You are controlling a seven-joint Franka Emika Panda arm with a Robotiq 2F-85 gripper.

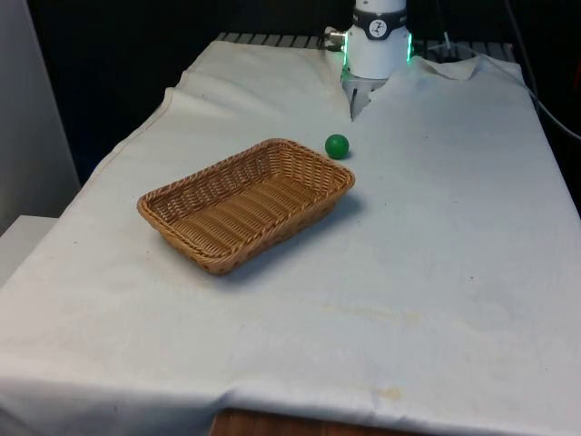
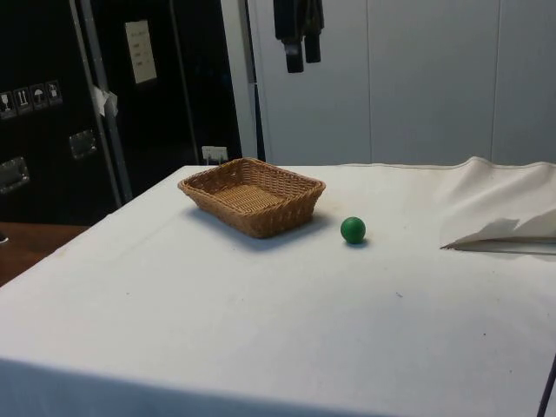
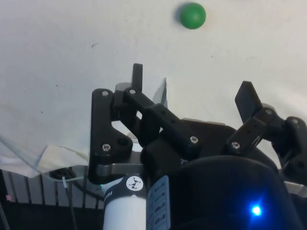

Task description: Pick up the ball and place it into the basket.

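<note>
One green ball (image 1: 337, 145) sits loose on the white cloth (image 1: 436, 254), just beside the far corner of the basket (image 1: 313, 163) but apart from it; not yet picked. One wicker basket, nothing in it, lying open side up, so a drop from above should do. Tool (image 3: 192, 86) hangs high above the bench, well clear of the ball, fingers (image 3: 247, 98) spread wide, holding nothing; moving slowly, likely starting its approach.

A lab is showing here; a white cloth (image 1: 436, 272) is draping the table; dark cabinets (image 2: 52, 104) bearing labels are standing behind; black curtains (image 1: 136, 54) are hanging beyond.
</note>
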